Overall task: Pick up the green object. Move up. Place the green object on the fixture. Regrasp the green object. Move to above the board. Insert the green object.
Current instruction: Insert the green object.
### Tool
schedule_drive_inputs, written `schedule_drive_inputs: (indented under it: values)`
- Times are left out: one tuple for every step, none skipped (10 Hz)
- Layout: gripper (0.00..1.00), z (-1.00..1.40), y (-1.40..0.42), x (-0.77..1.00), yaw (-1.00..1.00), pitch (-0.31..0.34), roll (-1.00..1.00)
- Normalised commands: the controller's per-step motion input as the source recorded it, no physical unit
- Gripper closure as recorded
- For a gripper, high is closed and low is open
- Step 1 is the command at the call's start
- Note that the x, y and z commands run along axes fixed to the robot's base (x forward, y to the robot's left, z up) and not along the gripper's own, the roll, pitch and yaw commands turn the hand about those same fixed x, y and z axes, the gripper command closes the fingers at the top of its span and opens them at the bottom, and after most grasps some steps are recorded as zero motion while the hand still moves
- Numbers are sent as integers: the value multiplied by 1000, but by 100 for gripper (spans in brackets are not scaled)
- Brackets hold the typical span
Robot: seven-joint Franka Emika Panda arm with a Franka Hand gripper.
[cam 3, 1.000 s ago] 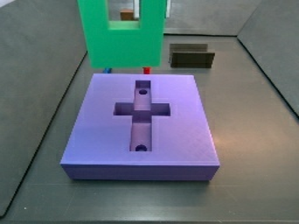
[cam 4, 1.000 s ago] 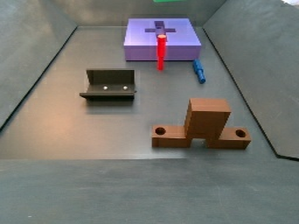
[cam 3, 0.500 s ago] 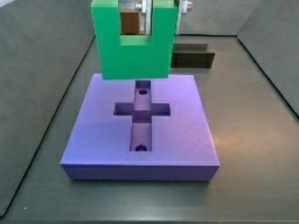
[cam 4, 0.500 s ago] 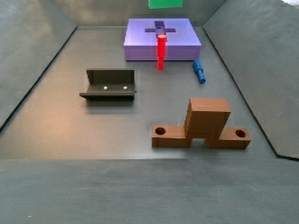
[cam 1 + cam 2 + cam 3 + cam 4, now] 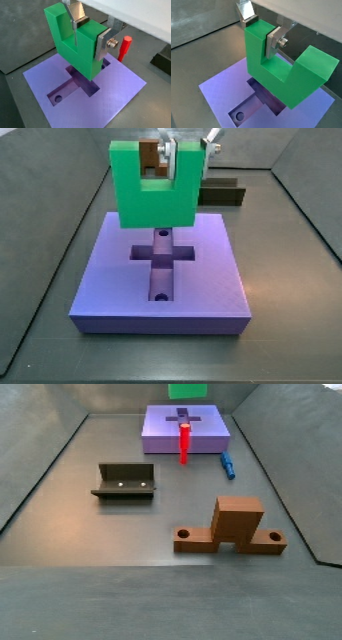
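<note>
The green object [image 5: 156,190] is a U-shaped block hanging prongs-up above the far end of the purple board [image 5: 201,278], over its cross-shaped recess [image 5: 160,255]. My gripper [image 5: 178,155] is shut on one prong. In both wrist views the silver fingers [image 5: 104,43] [image 5: 273,42] press that prong's two sides, with the green object [image 5: 75,46] [image 5: 278,75] clear of the board [image 5: 117,92] [image 5: 224,92] below. The fixture [image 5: 124,481] [image 5: 221,193] stands empty on the floor, away from the board. Only the bottom edge of the green object [image 5: 189,389] shows in that side view.
A red peg [image 5: 183,439] [image 5: 124,47] stands upright at the board's [image 5: 207,439] edge and a blue piece [image 5: 229,466] lies beside it. A brown upright block on a base [image 5: 238,524] sits on the floor nearer that camera. Slanted dark walls ring the floor.
The gripper has carried the green object down and a little to one side, above the board. Nothing else has moved.
</note>
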Motion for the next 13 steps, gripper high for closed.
schedule_drive_inputs:
  values:
    - [100,-151,-66,174,0,0,60]
    - [100,-151,-151,286,0,0,96]
    - [100,-186,-203,503,-171,4,186]
    - [100,-186,-240,414,-434,21,319]
    - [100,-149,-206,360,-446,24,360]
    - [100,-177,-57,131,-260,24,274]
    - [100,-254,0,14,-74,0,137]
    - [100,-274,89,0,-40,0,0]
    - [100,-286,109,0,-29,0,-11]
    - [100,-326,94,0,-40,-13,-67]
    - [100,-306,74,-3,-57,-17,-36]
    - [100,-289,54,-9,-86,-10,0]
    - [100,-257,49,-9,-97,-1,0]
